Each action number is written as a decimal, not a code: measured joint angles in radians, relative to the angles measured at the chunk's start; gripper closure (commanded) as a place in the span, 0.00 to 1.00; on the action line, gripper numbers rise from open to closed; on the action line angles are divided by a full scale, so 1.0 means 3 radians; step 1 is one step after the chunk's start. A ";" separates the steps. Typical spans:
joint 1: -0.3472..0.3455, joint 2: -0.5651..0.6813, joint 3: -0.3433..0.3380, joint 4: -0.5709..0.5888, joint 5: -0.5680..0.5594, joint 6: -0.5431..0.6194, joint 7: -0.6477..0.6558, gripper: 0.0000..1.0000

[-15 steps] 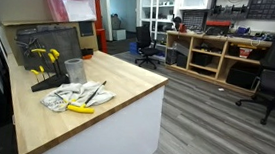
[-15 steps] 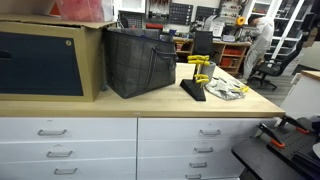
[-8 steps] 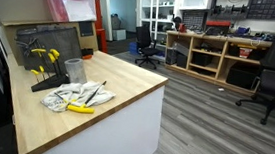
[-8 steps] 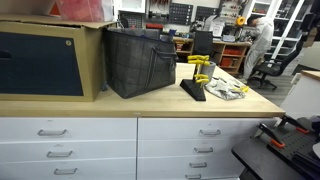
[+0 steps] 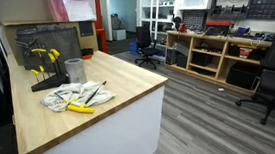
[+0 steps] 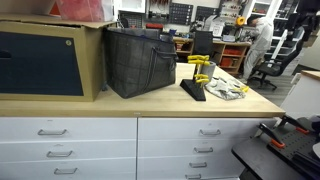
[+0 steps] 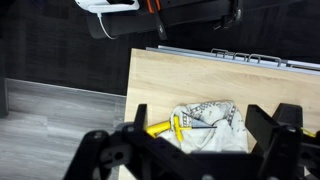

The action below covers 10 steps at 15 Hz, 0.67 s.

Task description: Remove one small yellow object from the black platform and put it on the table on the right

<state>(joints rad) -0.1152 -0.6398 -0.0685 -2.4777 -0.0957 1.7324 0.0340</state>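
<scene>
None of the job is done yet, as far as we can tell. At least two small yellow things sit up on the black stand, near the back of the desk. We see them there in both exterior views. We do not see one on the bare wood of the desk.

A white cloth lies just beside the stand, and a long yellow tool rests on it. We cannot tell if that tool is part of the job, so we do not count it. A grey cup stands near the stand too, and a black bag is behind them.

The gripper is high above the desk. Its jaws are wide apart and there is nothing between them. In the wrist view we look down on the cloth and the yellow tool, but we do not see the stand at all. So we think the gripper is not over the stand.

All the steps are left to do. The gripper has to go over to the stand, come down, and close on one yellow thing. Then it has to lift that thing off, carry it to the right, set it on bare wood and let go.
</scene>
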 measured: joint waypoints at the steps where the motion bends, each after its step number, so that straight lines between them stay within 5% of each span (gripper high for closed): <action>1: 0.0020 0.0040 0.0064 0.0007 0.0002 0.0030 0.0092 0.00; 10: 0.0064 0.0773 0.0444 0.0568 0.0003 0.0112 0.1043 0.00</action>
<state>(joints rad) -0.0959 -0.4080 0.0649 -2.3075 -0.0947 1.7659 0.3469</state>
